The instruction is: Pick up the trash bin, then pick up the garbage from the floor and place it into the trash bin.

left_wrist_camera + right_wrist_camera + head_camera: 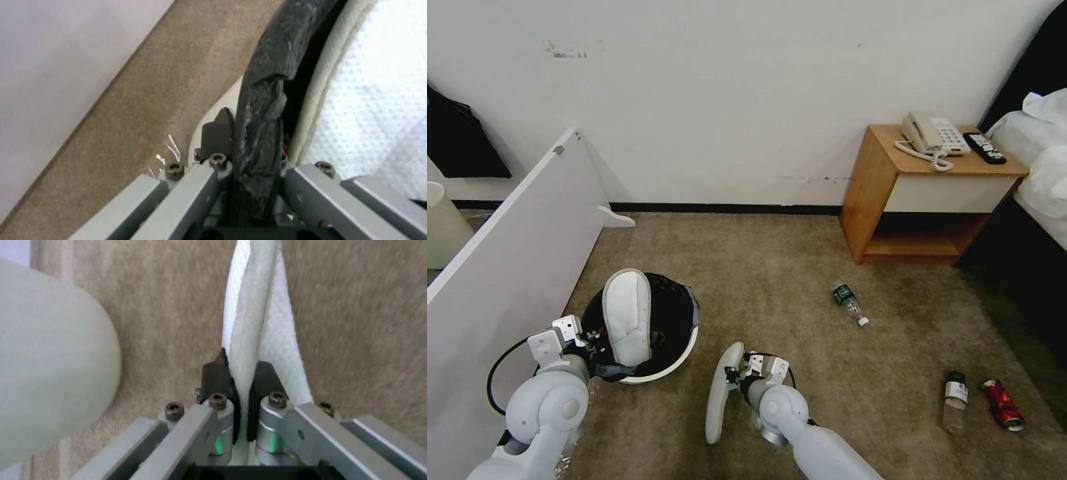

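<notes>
Your left arm comes up from the lower left of the head view, elbow bent, and its left end effector (589,339) sits on the near-left rim of the trash bin (677,363). In the left wrist view the left end effector (249,146) is pinched narrow on the rim, and the black garbage bag (262,100) folded over that rim is caught between its fingers (218,133). One white slipper (627,317) stands in the bin, leaning footbed-out against the bag.

Your right arm reaches in from the bottom centre of the head view, forearm angled up and to the left. Its right end effector (739,375) holds the second slipper (719,393) by its edge, so the slipper hangs upright, just right of the bin and not touching it. The right wrist view shows the right end effector (242,373) closed tight on the slipper's white dimpled fabric (249,313), with the floor (356,323) behind it.

Except for some clear plastic on the floor under your left arm, the rest of the garbage lies well apart from both end effectors. A small plastic bottle with a dark green label (850,303) lies on the carpet (774,280) right of centre, in front of the wooden nightstand (887,193). At the lower right a second bottle (955,402) with a dark cap and a pale label lies beside a red can (1001,403). You cannot read the writing on any of these labels.

A white panel (514,247) leans along the left side of the frame, close to your left arm. A cream telephone (934,137) and a black remote (985,148) rest on the nightstand.
</notes>
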Tool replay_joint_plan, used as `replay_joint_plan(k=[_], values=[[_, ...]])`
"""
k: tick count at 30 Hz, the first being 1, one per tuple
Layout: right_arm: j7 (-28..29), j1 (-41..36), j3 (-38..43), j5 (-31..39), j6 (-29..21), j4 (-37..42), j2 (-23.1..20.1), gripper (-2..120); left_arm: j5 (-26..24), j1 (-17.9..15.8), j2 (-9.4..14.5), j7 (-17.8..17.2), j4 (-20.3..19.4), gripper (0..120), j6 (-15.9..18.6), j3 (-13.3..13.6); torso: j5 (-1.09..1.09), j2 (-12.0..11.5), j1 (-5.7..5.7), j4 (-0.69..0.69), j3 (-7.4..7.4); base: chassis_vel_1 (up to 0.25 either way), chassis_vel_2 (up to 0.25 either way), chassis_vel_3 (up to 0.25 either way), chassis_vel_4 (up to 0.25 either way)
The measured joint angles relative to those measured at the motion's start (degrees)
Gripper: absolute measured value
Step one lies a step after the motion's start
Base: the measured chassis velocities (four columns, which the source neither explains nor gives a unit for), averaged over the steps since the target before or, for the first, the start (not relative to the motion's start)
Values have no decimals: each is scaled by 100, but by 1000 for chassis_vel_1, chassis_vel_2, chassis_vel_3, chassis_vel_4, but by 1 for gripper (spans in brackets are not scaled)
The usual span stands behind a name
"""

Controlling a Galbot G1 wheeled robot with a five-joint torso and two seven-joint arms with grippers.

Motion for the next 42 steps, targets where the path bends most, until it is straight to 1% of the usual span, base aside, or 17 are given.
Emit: replay_joint_plan(k=[6,8,10,11,12,15,18,22,24,26,28,30,31,32,38,40,42], values=[[168,30,74,-210,94,669,-443,1,-4,17,15,184,-8,1,40,116,0,0,0,0,0,0,0,0,0],[169,111,147,-365,107,1143,-901,1,-59,21,64,263,-42,1,88,229,2,0,0,1,0,0,0,0,0],[169,127,163,-418,111,1232,-1034,1,-68,18,77,273,-45,1,95,256,1,0,0,1,0,0,0,0,0],[167,158,204,-588,147,1459,-1419,1,-96,6,113,278,-52,1,112,327,-1,0,0,0,0,0,0,0,0],[167,158,204,-588,147,1459,-1419,1,-96,6,113,278,-52,1,112,327,-1,0,0,0,0,0,0,0,0],[164,173,359,-835,203,2012,-2151,1,-241,-43,179,277,-85,1,179,460,-1,0,0,-3,0,0,0,0,0],[184,172,422,-893,229,2216,-2342,1,-279,-53,208,267,-94,1,195,493,1,0,0,-2,1,0,0,0,0],[201,181,570,-1054,305,2724,-2854,1,-492,-16,285,227,-165,1,255,528,1,0,0,0,1,0,0,0,0],[192,196,580,-1085,313,2800,-2933,1,-531,-5,297,222,-178,1,264,528,1,0,0,-1,1,0,0,0,0],[109,268,640,-1255,358,3111,-3262,1,-656,-5,336,195,-195,1,299,538,1,0,0,1,0,0,0,0,0],[75,280,664,-1316,372,3189,-3365,1,-697,-18,343,194,-195,1,314,549,0,0,0,2,1,0,0,0,0],[-74,324,796,-1498,444,3503,-3733,1,-810,-62,361,205,-194,1,374,619,-1,0,0,-1,1,0,0,0,0],[-74,324,796,-1498,444,3503,-3733,1,-810,-62,361,205,-194,1,374,619,-1,0,0,-1,1,0,0,0,0],[-187,335,901,-1541,484,3685,-3959,1,-838,-97,367,232,-185,1,399,673,-1,0,0,-1,0,0,0,0,0],[-444,334,1162,-1635,581,4023,-4395,1,-955,-168,379,266,-200,1,483,804,-2,0,0,-1,1,0,0,0,0],[-732,334,1371,-1719,671,4235,-4640,1,-1051,-222,412,243,-276,1,522,912,-1,0,0,0,1,0,0,0,0],[-822,334,1434,-1733,695,4304,-4692,1,-1087,-245,425,237,-300,1,534,939,-1,0,0,-1,0,0,0,0,0]])
